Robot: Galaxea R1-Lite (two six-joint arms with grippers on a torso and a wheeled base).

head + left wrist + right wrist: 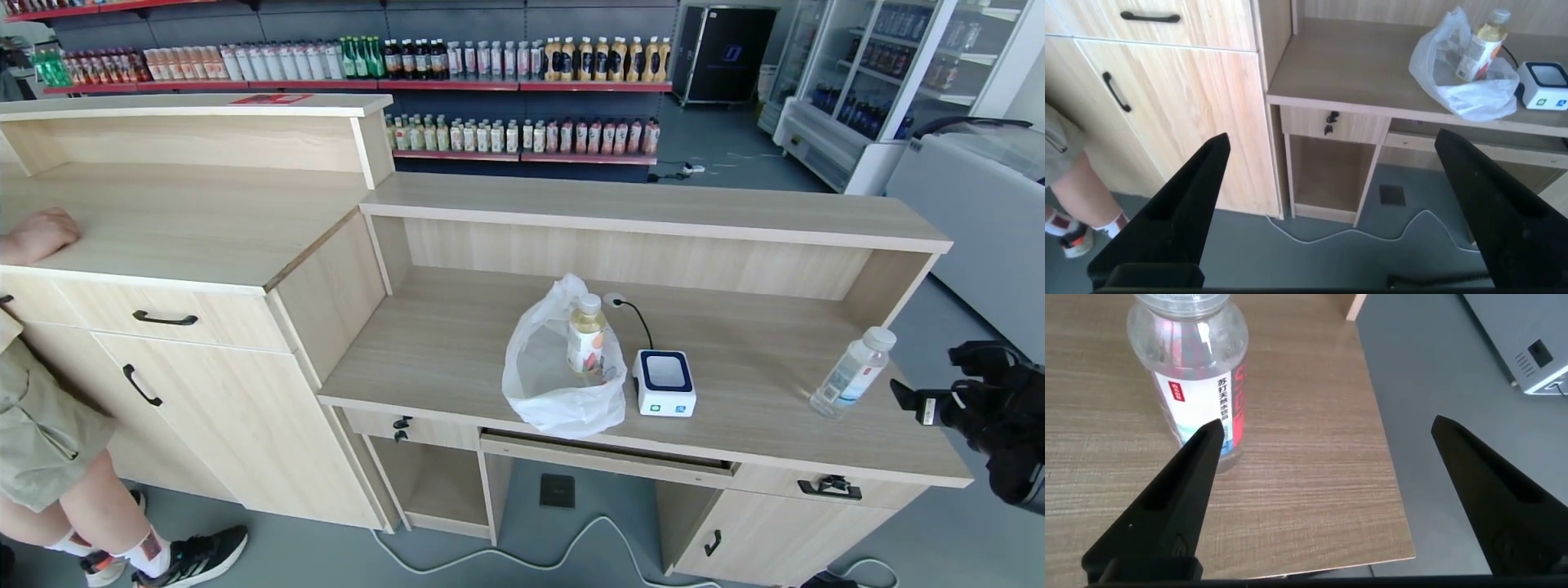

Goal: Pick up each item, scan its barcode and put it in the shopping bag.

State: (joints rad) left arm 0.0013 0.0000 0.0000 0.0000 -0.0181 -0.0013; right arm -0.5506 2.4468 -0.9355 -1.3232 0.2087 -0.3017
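On the desk (pixel 457 343), near its right end, a clear water bottle (pixel 853 373) stands upright, well apart from everything else. Toward the middle sits a white plastic shopping bag (pixel 555 392) with its mouth open and a juice bottle (pixel 586 336) upright inside it. Touching or just beside the bag, on the side toward the water bottle, is a small white scanner (pixel 665 382).

The right hand (pixel 1327 429) is spread wide and holds nothing. It hovers beside the water bottle, close to it but not touching, and the bottle is off to one side rather than between the fingers (pixel 1167 506). The left hand (pixel 1333 139) is also spread wide and empty, held high in front of the desk.

One item looks bagged, so the step in hand seems to be the approach to the water bottle. Next, the right hand would need to line up around the bottle, close on its body and carry it to the scanner. Where the barcode sits on the label (pixel 1208 400) is hard to tell, so some turning may be needed.
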